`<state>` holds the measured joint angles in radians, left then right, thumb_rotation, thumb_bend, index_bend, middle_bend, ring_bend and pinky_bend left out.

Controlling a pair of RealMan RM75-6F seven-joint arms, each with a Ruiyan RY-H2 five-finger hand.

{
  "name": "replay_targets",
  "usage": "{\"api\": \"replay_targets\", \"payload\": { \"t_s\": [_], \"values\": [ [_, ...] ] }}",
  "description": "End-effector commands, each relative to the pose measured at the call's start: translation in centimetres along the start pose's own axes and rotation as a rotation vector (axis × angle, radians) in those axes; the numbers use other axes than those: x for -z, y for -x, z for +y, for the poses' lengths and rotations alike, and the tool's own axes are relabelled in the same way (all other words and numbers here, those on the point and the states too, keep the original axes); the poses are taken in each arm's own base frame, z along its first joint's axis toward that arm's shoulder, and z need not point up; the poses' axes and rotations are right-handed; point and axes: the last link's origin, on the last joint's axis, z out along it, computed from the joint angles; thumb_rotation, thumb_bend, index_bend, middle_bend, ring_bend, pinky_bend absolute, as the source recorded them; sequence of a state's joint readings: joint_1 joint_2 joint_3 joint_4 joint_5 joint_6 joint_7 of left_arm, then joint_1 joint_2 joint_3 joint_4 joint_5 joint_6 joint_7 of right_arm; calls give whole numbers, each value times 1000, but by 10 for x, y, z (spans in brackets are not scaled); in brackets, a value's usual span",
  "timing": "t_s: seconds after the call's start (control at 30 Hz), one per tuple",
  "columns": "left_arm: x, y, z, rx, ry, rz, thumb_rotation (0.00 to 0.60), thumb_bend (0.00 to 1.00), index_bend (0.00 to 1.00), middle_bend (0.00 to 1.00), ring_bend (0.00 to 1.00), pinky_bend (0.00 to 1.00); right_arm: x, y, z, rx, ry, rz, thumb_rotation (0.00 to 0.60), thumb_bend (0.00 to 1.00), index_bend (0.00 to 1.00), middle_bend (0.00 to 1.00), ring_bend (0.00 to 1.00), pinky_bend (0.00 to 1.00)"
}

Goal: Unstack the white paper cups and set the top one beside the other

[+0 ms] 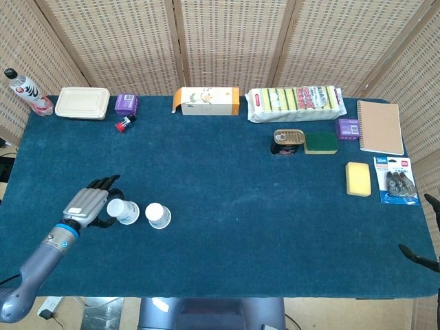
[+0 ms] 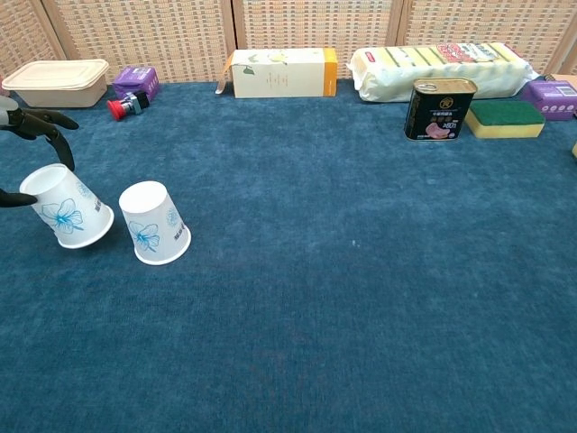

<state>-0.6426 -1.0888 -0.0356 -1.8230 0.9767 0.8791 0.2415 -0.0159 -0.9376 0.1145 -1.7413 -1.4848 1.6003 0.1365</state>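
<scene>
Two white paper cups with a blue flower print stand upside down on the blue cloth at the front left. The left cup [image 1: 124,211] [image 2: 68,207] leans a little, with its rim on or just above the cloth. My left hand [image 1: 90,203] [image 2: 31,123] holds it between the thumb and the fingers above it. The other cup [image 1: 157,215] [image 2: 155,223] stands free a short gap to its right. Only dark fingertips of my right hand [image 1: 421,257] show at the table's right edge, spread apart with nothing in them.
Along the back edge stand a bottle [image 1: 25,91], a beige lidded box [image 1: 82,102], a purple box [image 1: 126,104], a red item [image 1: 124,125], a carton [image 1: 206,100] and a sponge pack [image 1: 295,103]. At the right are a tin [image 1: 288,141], sponges [image 1: 358,179] and a notebook [image 1: 379,127].
</scene>
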Motion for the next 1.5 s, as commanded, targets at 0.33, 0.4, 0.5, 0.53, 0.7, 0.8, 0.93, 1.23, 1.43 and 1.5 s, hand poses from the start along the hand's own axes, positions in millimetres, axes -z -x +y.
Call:
{"api": "replay_targets", "payload": {
  "t_s": [0.33, 0.4, 0.5, 0.53, 0.7, 0.8, 0.93, 1.23, 1.43, 1.5],
  "values": [
    [-12, 1, 17, 9, 3, -18, 600, 321, 329, 0, 0, 60, -1, -1, 2, -3, 6, 0, 600, 62, 84, 0, 0, 0],
    [-12, 2, 20, 2, 5, -28, 600, 320, 293, 0, 0, 60, -1, -1, 2, -5, 6, 0, 600, 61, 84, 0, 0, 0],
    [-11, 2, 24, -4, 0, -40, 600, 316, 198, 0, 0, 60, -1, -2, 2, -6, 7, 2, 600, 61, 84, 0, 0, 0],
    [-11, 2, 26, 0, 0, -42, 600, 315, 166, 0, 0, 60, -1, -2, 2, -7, 7, 2, 600, 61, 84, 0, 0, 0],
    [-6, -3, 29, 15, -1, -26, 600, 315, 69, 0, 0, 60, -1, -3, 3, -8, 9, 4, 600, 61, 84, 0, 0, 0],
    [4, -9, 30, 34, 19, 5, 600, 313, 15, 0, 0, 60, -1, -3, 3, -8, 9, 3, 600, 61, 84, 0, 0, 0],
    [23, -15, 25, 35, 38, 76, 600, 289, 0, 0, 0, 60, -1, -3, 3, -7, 7, 4, 600, 62, 83, 0, 0, 0],
    [84, -6, -9, -20, -5, 327, 600, 222, 0, 0, 0, 60, 0, -2, 2, -2, 2, 8, 600, 62, 84, 0, 0, 0],
    [128, 15, -29, 30, -41, 472, 600, 212, 0, 0, 0, 60, 2, -2, -2, -3, -28, 22, 600, 61, 84, 0, 0, 0],
    [137, 19, -31, 36, -42, 503, 600, 213, 0, 0, 0, 60, 2, -1, -2, -2, -37, 27, 600, 61, 84, 0, 0, 0]
  ]
}}
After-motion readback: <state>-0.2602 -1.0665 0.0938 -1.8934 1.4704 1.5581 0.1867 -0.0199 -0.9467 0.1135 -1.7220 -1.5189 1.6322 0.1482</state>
